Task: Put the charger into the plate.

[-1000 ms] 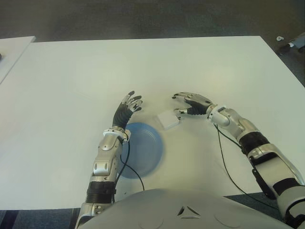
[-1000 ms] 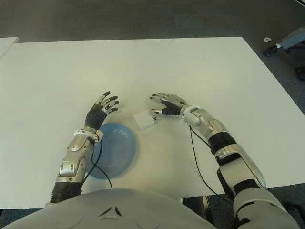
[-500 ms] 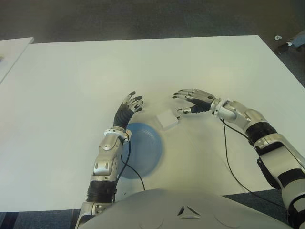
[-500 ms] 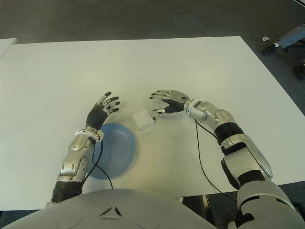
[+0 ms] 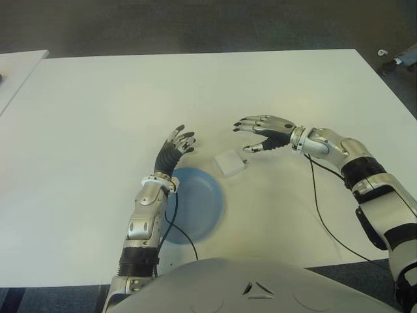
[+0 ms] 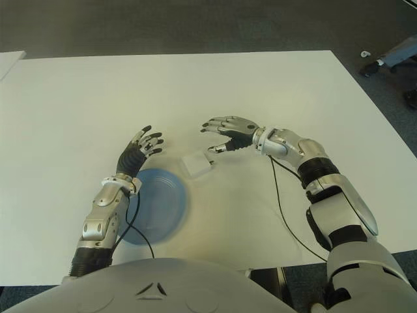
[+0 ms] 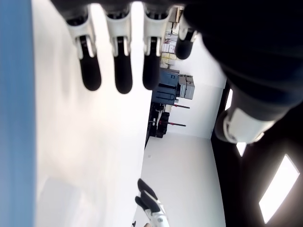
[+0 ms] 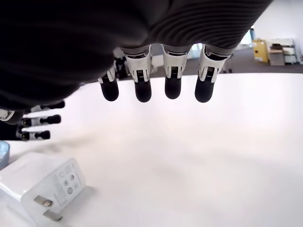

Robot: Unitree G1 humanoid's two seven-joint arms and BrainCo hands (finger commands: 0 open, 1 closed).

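While right hand (image 5: 266, 132) fingers spread, charger (image 5: 229, 163) lies flat beside plate (image 5: 202, 208).

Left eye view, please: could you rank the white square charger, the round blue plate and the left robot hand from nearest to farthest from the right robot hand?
From the right robot hand:
1. White square charger, just beside its fingertips.
2. Left robot hand, across to the left.
3. Round blue plate, nearer the robot's body.
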